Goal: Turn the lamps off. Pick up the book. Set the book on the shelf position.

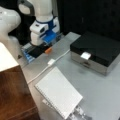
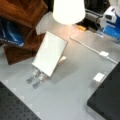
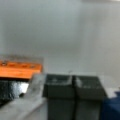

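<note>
Grey tabletop, black backdrop, lit white lampshade glowing on the surface, dark perforated board

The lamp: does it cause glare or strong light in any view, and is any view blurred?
In a front view the lamp glows white, its shade overexposed, with a warm bright patch on the table beneath it; in the wrist view everything is soft, the hand's dark fingers close together at the bottom; in a front view the book looks evenly lit.
</note>
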